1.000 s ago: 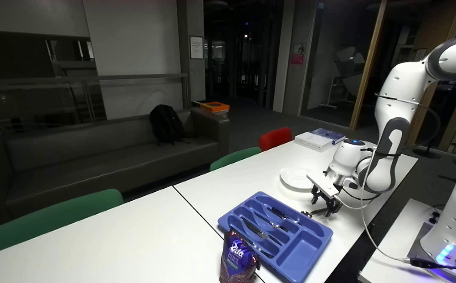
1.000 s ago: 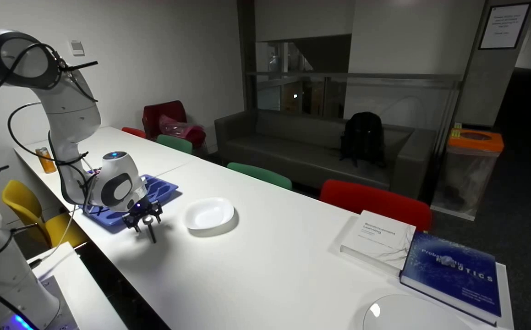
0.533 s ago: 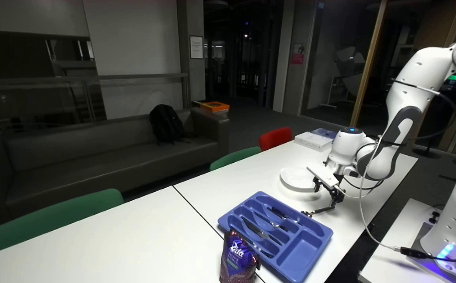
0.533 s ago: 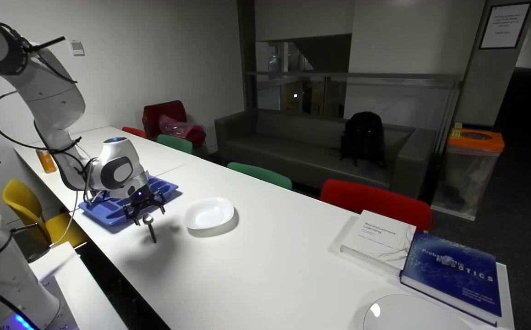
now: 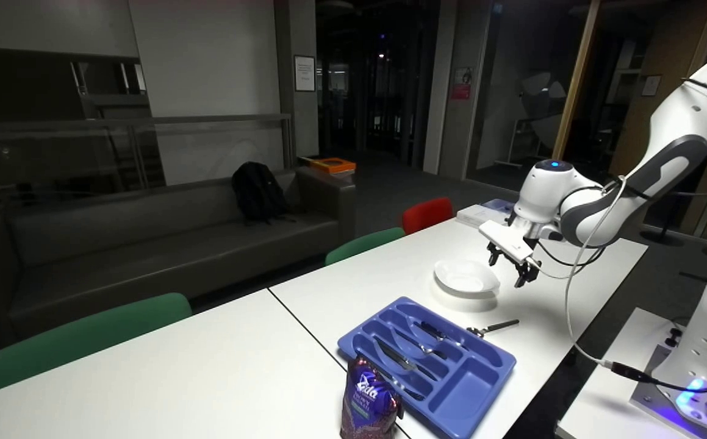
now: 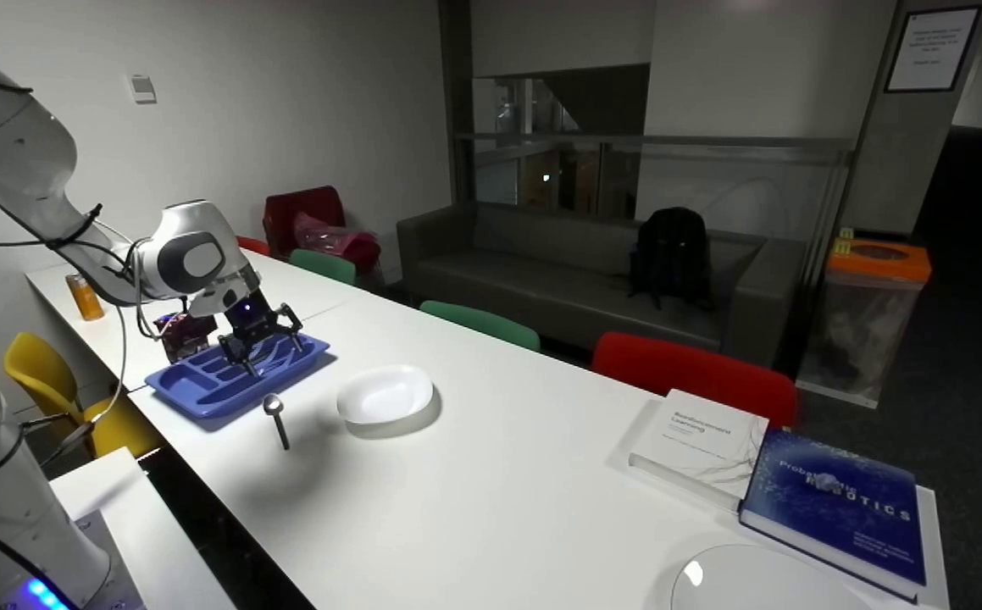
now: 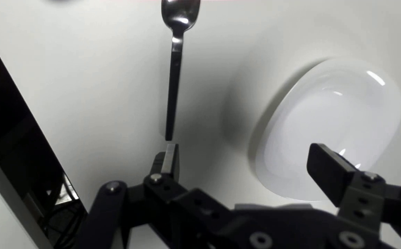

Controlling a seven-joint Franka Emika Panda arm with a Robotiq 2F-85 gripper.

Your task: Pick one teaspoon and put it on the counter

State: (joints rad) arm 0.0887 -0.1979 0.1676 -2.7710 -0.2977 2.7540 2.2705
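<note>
The exterior views are looking slantwise down the desk (image 5: 390, 277) from opposite ends, both facing across it toward the far sofa (image 6: 554, 280). In an exterior view, the packet (image 5: 368, 405) and tray (image 5: 466, 388) are sitting near, and the arm (image 5: 689, 119) is standing on the right. In an exterior view, the blue book (image 6: 834, 512) is lying near on the right, with the arm standing on the left. The wrist view is looking down past the hand (image 7: 244, 149) from close above, sharing the white dish (image 7: 321, 114) and spoon (image 7: 174, 79) with both exterior views.
</note>
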